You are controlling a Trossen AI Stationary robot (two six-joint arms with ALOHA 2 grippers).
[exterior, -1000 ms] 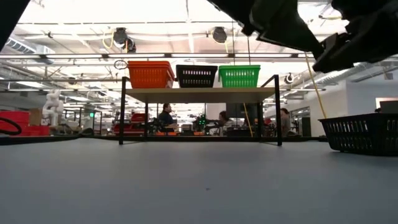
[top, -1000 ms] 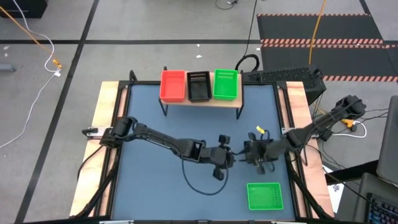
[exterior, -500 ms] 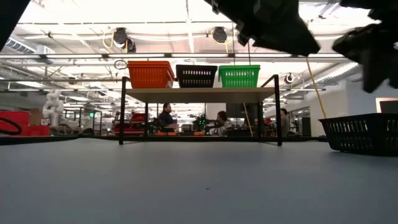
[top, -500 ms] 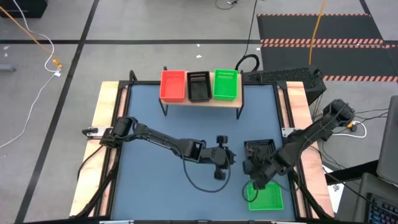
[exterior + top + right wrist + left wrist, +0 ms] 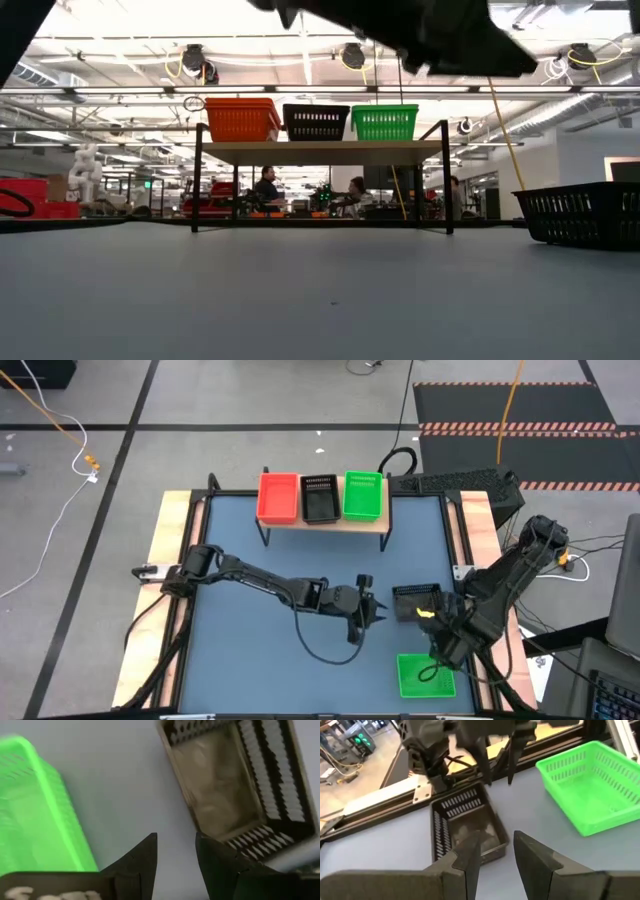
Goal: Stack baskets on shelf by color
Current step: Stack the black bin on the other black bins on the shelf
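Two loose baskets sit on the right half of the tabletop: a black basket and, nearer the front edge, a green basket. The shelf at the back already carries one red, one black and one green stack.

The left gripper hangs just beside the black basket's near short end, jaws parted with nothing between them — the basket's long axis runs straight ahead of the fingertips in the left wrist view. The right gripper hovers between the two loose baskets, jaws spread and empty, the green one to one side and the black one to the other. My call: the left arm is better lined up on the black one.
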